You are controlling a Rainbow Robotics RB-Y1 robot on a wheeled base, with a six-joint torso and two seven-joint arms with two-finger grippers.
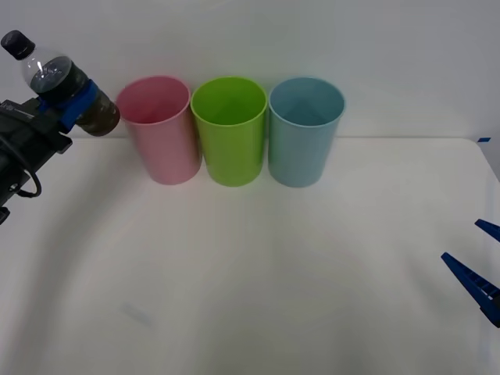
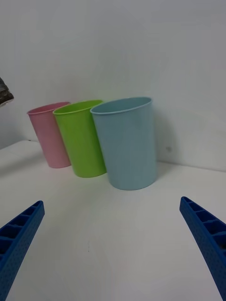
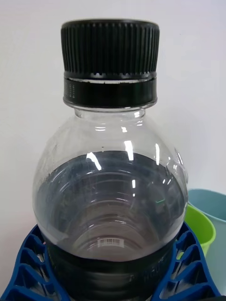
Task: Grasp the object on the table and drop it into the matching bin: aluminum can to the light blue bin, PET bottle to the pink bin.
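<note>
**Q:** Three bins in a row — which is which?

**A:** In the front view the pink bin (image 1: pixel 158 129) stands on the robot's left, the green bin (image 1: pixel 230 129) in the middle and the light blue bin (image 1: pixel 305 129) on the right, side by side at the far part of the table (image 1: pixel 250 297). All three are upright, and what can be seen of their insides holds nothing.

**Q:** Where is the PET bottle?

**A:** Up off the table, left of the pink bin's rim. The left gripper (image 1: pixel 70 101) has its blue fingers clamped around the PET bottle (image 1: pixel 58 82), which tilts with its black cap toward the upper left.

**Q:** Does the left wrist view add anything?

**A:** Yes. It shows the bottle close up: ribbed black cap, clear shoulder, dark label around the lower body, and a small barcode label. The blue ribbed fingers (image 3: pixel 28 263) hug the lower body on both sides. Rims of the green and light blue bins peek out past the bottle.

**Q:** And the right arm?

**A:** The right gripper (image 1: pixel 480 266) sits low at the table's right edge, fingers spread wide with nothing between them. Its wrist view faces the bins from the side, light blue nearest, pink farthest.
</note>
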